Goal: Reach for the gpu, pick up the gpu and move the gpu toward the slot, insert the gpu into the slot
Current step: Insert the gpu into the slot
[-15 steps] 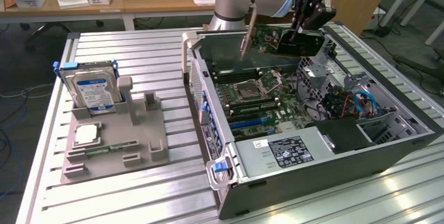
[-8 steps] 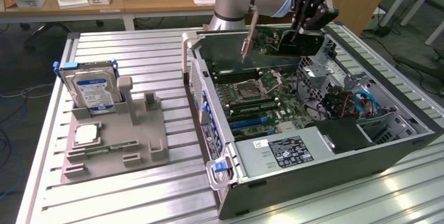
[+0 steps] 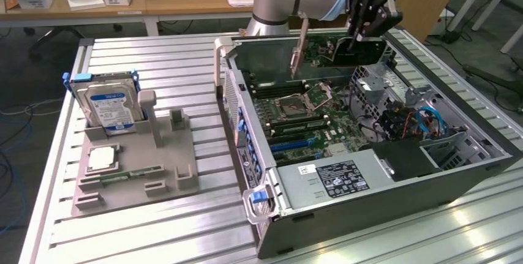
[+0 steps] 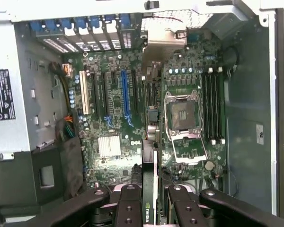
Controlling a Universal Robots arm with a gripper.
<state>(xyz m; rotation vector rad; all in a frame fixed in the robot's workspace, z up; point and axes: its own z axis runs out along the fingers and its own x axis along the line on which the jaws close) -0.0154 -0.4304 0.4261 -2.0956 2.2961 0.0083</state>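
My gripper point(image 3: 365, 31) hangs over the far end of the open computer case point(image 3: 359, 212) and is shut on the gpu point(image 3: 343, 56), a dark card with a green board held on edge above the motherboard. In the wrist view the black fingers point(image 4: 128, 208) clamp the gpu point(image 4: 150, 179) edge-on, its logo strip facing the camera. Below it lies the green motherboard point(image 4: 109, 146) with a long blue slot point(image 4: 125, 97), a white slot point(image 4: 84, 94) and black slots between them. The blue slot point(image 3: 294, 144) sits near the case's middle, well apart from the card.
The open processor socket point(image 4: 182, 113) and memory slots point(image 4: 213, 106) lie beside the card slots. On the exterior view's left, a grey fixture point(image 3: 155, 178) holds a blue-labelled hard drive point(image 3: 110, 108), a processor chip point(image 3: 102, 157) and a slim memory stick point(image 3: 135, 172). Coloured cables point(image 3: 413, 123) fill the case corner.
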